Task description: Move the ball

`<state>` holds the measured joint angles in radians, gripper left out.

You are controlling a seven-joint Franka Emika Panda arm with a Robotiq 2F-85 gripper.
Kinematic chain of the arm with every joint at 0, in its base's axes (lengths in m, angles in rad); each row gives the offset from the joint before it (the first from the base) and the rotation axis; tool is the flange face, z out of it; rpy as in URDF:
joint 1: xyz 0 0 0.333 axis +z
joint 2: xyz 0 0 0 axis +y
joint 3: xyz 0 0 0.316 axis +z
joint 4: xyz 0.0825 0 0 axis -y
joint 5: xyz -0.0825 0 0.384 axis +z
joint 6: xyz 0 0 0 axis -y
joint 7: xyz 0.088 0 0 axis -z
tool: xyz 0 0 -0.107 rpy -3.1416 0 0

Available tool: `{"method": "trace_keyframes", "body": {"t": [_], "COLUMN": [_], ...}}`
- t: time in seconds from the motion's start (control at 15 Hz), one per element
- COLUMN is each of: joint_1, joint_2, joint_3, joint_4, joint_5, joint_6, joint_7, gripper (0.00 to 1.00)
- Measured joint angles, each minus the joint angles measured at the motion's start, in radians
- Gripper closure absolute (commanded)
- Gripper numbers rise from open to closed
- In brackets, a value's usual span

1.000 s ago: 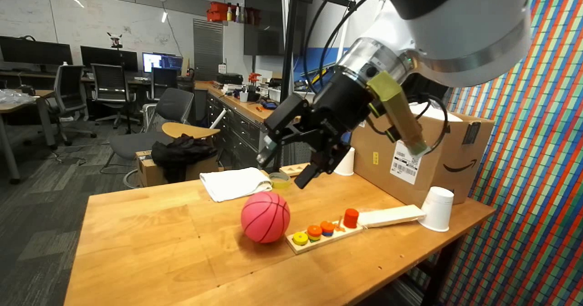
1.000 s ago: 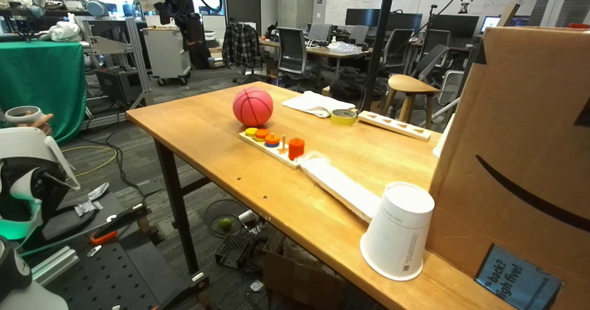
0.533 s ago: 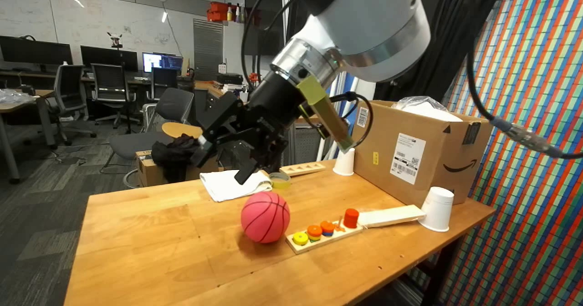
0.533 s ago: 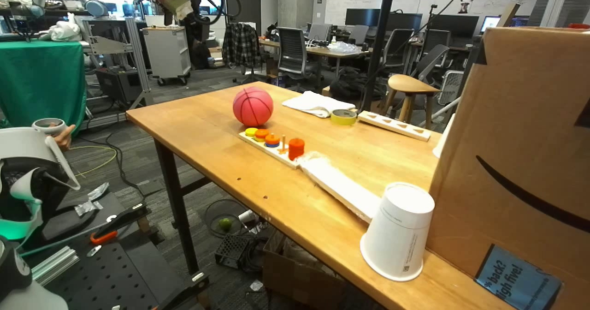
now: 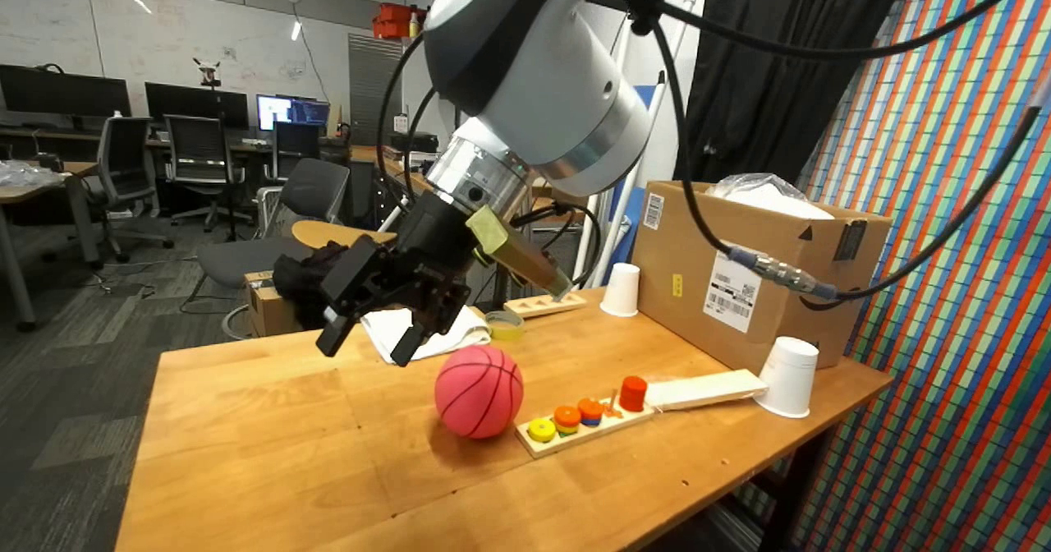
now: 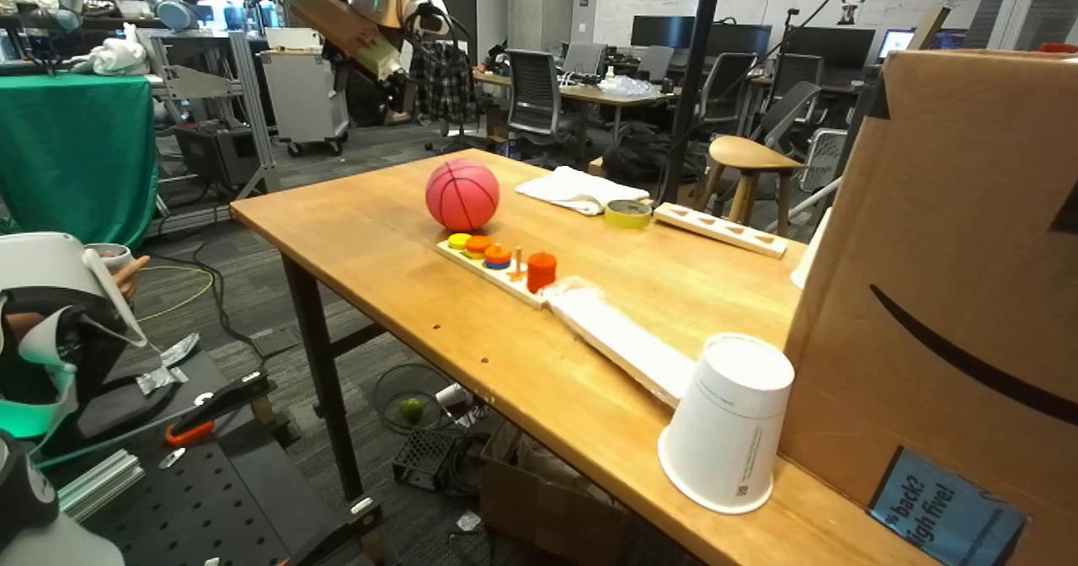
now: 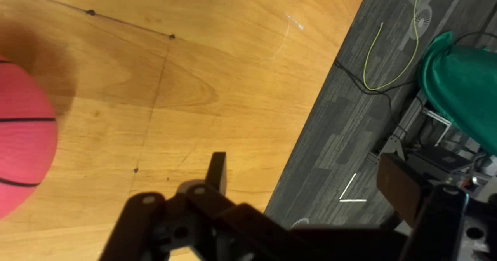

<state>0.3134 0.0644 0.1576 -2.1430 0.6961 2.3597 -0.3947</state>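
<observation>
The pink ball with black lines (image 5: 479,392) rests on the wooden table and also shows in an exterior view (image 6: 462,195). Part of it shows at the left edge of the wrist view (image 7: 25,136). My gripper (image 5: 365,348) is open, with nothing between its fingers. It hangs above the table, apart from the ball and to its upper left in that exterior view. In the wrist view the gripper (image 7: 308,179) has its fingers wide apart, over the table's edge and the floor. In an exterior view (image 6: 396,94) the gripper is dark and mostly hidden by the wrist.
A wooden peg toy with coloured rings (image 5: 566,442) lies close beside the ball. A white plank (image 5: 706,389), white cups (image 5: 788,378), a folded white cloth (image 5: 447,337), a yellow tape roll (image 5: 506,328) and a large cardboard box (image 5: 698,273) are on the table (image 5: 271,445).
My gripper has swung left past the ball and come lower in an exterior view, staying open. In both exterior views the ball has not moved.
</observation>
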Motion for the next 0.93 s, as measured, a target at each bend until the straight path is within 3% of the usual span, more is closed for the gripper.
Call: {"method": "trace_keyframes", "body": {"t": [0.47,0.93], "joint_1": [-0.071,-0.160], "joint_2": [0.138,0.172], "joint_3": [0.006,0.003], "joint_4": [0.087,0.099], "joint_5": [-0.087,-0.093], "joint_6": [-0.057,-0.103], "joint_7": [0.005,0.005], "gripper": [0.00,0.00]}}
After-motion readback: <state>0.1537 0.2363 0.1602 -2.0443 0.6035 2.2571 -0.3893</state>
